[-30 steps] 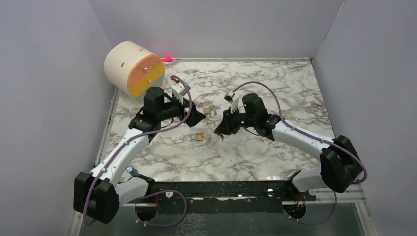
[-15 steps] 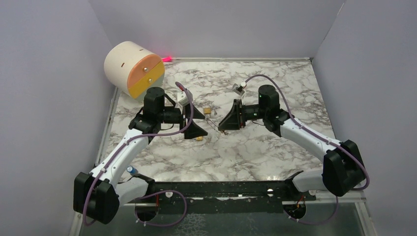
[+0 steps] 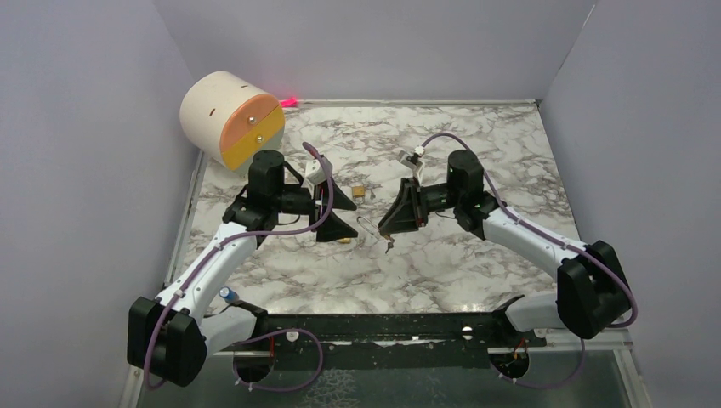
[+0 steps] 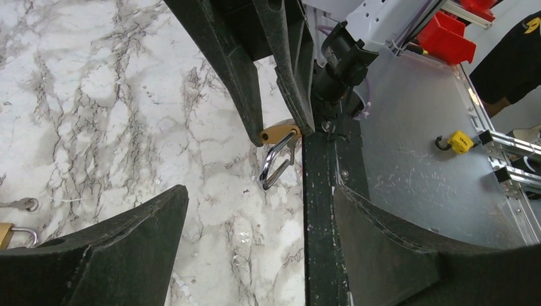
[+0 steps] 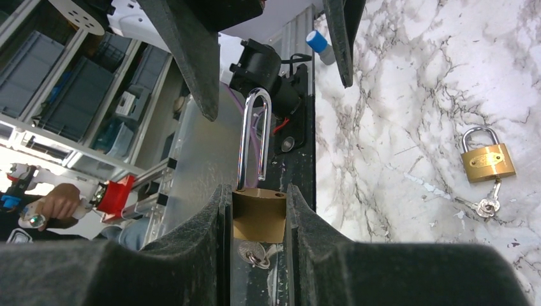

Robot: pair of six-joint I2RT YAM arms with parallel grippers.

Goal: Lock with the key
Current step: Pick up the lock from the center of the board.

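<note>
Top external view: three padlocks. Two lie on the marble table (image 3: 425,272), the far padlock (image 3: 360,192) clear and the near padlock (image 3: 344,240) half hidden under the left gripper (image 3: 350,217), which gapes empty. All the views show the right gripper (image 5: 257,191) clamping the held padlock (image 5: 258,213), shackle open, key (image 5: 255,255) dangling.

Padlocks: 3, all brass. One held padlock (image 5: 258,215) sits in the right pincer (image 5: 257,194). Two lie on the counter (image 3: 459,263): far padlock (image 3: 360,192), and near padlock (image 3: 344,239), half hidden by the left pincer (image 3: 353,218). Key bunches visible: 3, held padlock's keys (image 5: 254,255), far padlock's keys (image 5: 487,205) and near padlock's keys. Pincers: 2. Round cream-and-orange drum (image 3: 229,117): 1, far left.
</note>
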